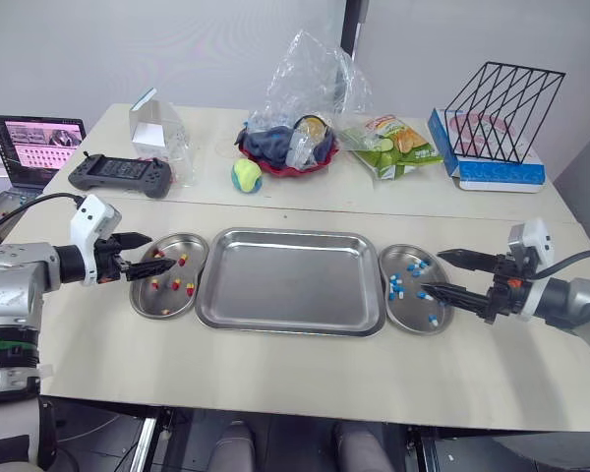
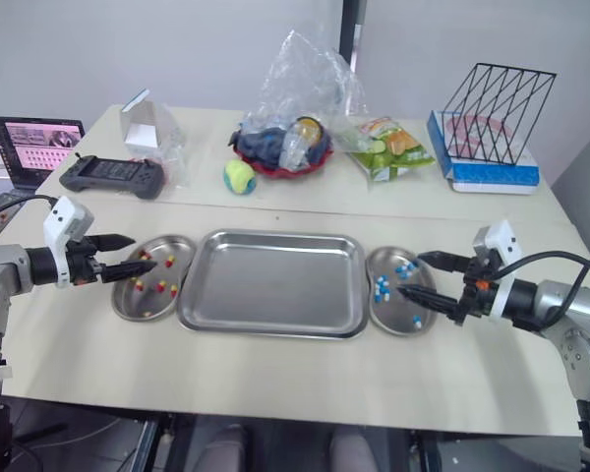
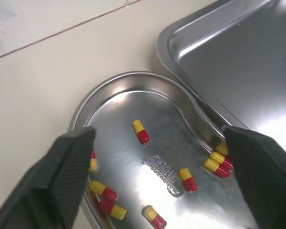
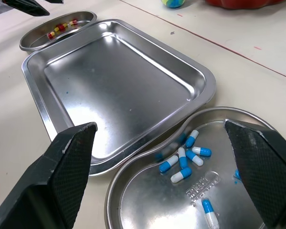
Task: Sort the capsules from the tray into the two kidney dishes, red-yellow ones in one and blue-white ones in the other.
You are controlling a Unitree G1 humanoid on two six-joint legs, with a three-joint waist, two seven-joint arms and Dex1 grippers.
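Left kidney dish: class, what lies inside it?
Only red-yellow capsules lie in the left kidney dish; the open left pincer hides part of its floor.

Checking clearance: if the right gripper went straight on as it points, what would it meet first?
Likely the kidney dish of blue-white capsules just below the open right gripper; depth is unclear, and the tray lies beyond.

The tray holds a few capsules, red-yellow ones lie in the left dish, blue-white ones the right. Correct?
No: the tray is empty, as the right wrist view shows. Red-yellow capsules lie in the left dish, blue-white capsules in the right dish.
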